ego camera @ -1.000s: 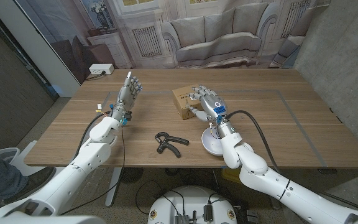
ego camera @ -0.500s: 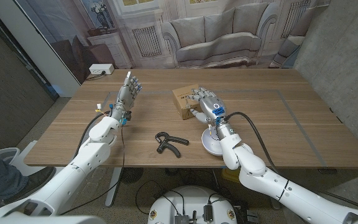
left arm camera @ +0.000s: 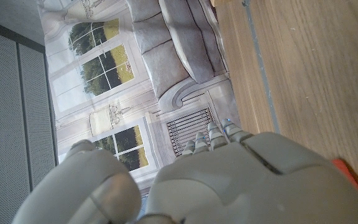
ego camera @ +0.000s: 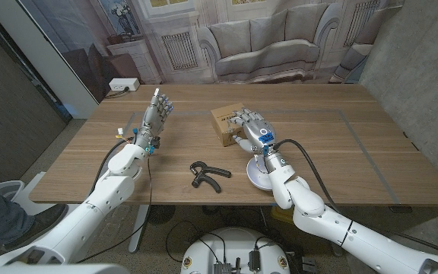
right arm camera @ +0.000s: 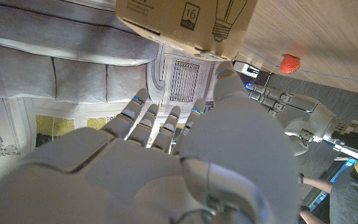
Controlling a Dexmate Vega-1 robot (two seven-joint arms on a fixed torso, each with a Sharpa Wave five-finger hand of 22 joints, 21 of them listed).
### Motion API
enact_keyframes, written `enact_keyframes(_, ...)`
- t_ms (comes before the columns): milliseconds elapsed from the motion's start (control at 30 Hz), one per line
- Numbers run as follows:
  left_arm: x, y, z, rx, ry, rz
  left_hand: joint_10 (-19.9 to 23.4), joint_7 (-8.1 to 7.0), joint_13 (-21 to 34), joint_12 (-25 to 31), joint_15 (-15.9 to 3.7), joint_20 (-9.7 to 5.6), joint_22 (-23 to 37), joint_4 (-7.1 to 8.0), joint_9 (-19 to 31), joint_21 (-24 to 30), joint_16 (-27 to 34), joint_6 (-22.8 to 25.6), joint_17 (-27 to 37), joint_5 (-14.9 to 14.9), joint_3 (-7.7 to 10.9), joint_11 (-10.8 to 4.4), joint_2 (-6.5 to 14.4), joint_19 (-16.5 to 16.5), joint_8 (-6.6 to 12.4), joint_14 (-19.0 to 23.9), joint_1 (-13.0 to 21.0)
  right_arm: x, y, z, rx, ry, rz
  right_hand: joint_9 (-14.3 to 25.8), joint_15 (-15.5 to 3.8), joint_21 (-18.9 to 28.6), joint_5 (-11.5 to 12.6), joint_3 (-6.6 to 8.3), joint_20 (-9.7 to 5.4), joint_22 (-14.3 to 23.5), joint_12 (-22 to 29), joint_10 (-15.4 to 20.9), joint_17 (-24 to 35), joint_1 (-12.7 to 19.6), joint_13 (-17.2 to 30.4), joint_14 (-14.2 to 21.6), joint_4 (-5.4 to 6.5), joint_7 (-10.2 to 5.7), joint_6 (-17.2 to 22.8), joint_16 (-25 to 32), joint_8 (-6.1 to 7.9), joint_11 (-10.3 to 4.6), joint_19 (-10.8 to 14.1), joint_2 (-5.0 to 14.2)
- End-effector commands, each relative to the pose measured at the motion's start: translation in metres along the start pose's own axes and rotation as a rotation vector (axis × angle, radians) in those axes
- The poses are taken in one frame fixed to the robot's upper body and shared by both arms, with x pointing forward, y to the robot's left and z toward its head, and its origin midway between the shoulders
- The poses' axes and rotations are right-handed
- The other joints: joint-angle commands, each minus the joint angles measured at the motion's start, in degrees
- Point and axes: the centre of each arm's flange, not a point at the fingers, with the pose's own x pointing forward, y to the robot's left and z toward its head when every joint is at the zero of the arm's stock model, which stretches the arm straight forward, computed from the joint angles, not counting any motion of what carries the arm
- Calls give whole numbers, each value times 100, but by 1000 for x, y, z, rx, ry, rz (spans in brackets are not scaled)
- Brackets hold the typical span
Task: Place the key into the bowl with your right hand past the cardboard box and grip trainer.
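Your right hand (ego camera: 252, 129), fingers spread and seemingly empty, hovers against the cardboard box (ego camera: 224, 122); key location undetermined, so confirm it before carrying toward the bowl (ego camera: 261, 174) at 6 o'clock.

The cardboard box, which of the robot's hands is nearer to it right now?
Right. The right hand is right beside the cardboard box, its fingers at the box's edge. The left hand stands well off to the box's other side, across bare table.
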Motion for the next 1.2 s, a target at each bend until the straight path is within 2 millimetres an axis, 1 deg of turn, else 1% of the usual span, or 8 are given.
enact_keyframes(33,-5,0,-2,-4,1,2,-9,6,7,7,-18,39,34,9,20,-30,-1,32,13,-30,-25,-16,20,-10,-14,9,-1,-1,4,0,-29,-8,1,63,-389,-24,58,-39,-457,13,15,42,18,46,16,55,16,-7,151,23,85,-28,56,17)
enact_keyframes(200,-7,0,-4,-5,0,3,-1,-5,7,10,-19,42,34,8,19,-31,0,32,13,-31,-31,-19,24,-14,-16,13,1,-1,5,0,-38,-8,7,104,-389,-33,65,-67,-453,15,13,45,21,42,18,72,28,-8,200,27,126,-4,66,15)
enact_keyframes(567,-10,0,-7,-10,2,7,-3,0,7,7,-15,40,34,7,19,-30,-1,41,13,-33,-41,-17,29,-10,-15,13,5,1,11,-1,-75,-16,10,188,-378,-41,87,-112,-429,18,-4,10,39,29,25,114,55,-2,172,37,159,35,111,24)
enact_keyframes(633,-11,-1,-8,-13,2,7,-3,0,7,7,-14,42,34,7,19,-31,-1,42,13,-34,-42,-11,30,-12,-15,14,5,1,12,-1,-76,-19,7,198,-366,-41,93,-114,-416,19,-7,1,42,35,27,120,54,1,150,38,157,75,120,26)
enact_keyframes(900,-11,-1,-8,-15,-1,7,5,4,7,9,-13,42,34,7,19,-33,-4,44,13,-35,-50,-23,34,-15,-16,6,7,2,17,-3,-91,-32,-22,252,-377,-41,112,-141,-401,21,2,23,54,24,33,190,69,-4,92,57,164,74,165,25)
enact_keyframes(1200,-13,0,-6,-15,-3,12,1,4,7,6,-16,38,34,6,19,-31,-1,44,13,-37,-58,-15,39,-11,-18,13,9,4,21,-6,-103,-32,-46,323,-390,-27,138,-158,-403,25,31,99,63,33,40,285,79,-10,139,77,224,49,256,43)
